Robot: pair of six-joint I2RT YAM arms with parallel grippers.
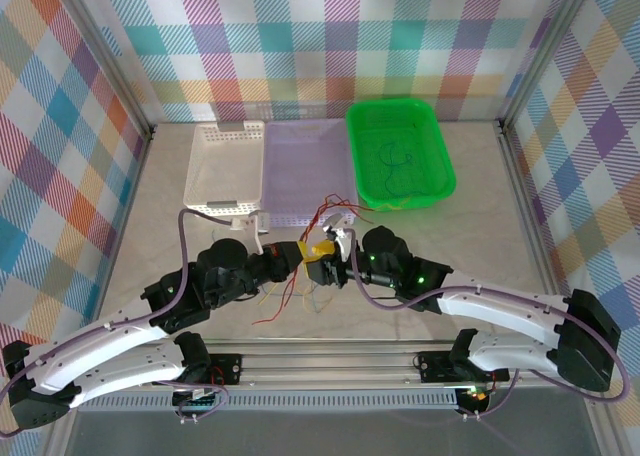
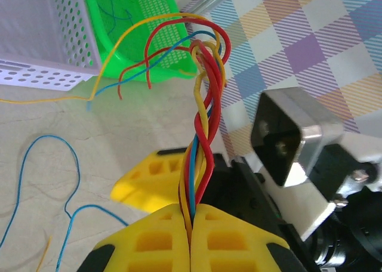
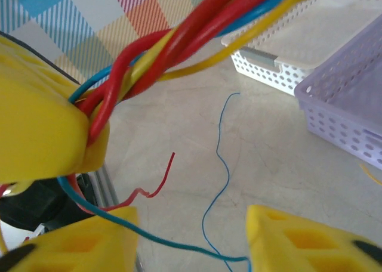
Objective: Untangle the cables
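**Cables (image 2: 203,135) clamped in left gripper (image 2: 191,215), right gripper (image 3: 191,233) spread open**

The left gripper's two yellow fingers (image 2: 233,242) are pressed together. A twisted bundle of red, yellow and blue cables is caught in the seam between them. From that seam the bundle runs straight out ahead of the fingertips, wound like a rope. At its far end it loosens into separate loops and free ends that curl away to the left in the wrist view. On that same side a loose blue wire (image 2: 70,164) lies on the table (image 2: 131,129). Further ahead of the tips stands the green basket (image 2: 149,39).

In the top view the right gripper meets the left one nearly tip to tip. Its jaws stand wide apart and hold nothing. The bundle passes ahead of its fingers, high in its wrist view and outside the gap between them, running out of the left gripper's finger at that view's left edge. One thin blue strand (image 3: 149,235) crosses the open gap low down. Ahead of the gap a short red wire end (image 3: 158,181) hangs in the air. Beyond it, off to the right of the tips, sit the white basket (image 3: 280,63) and the lilac basket (image 3: 352,117).
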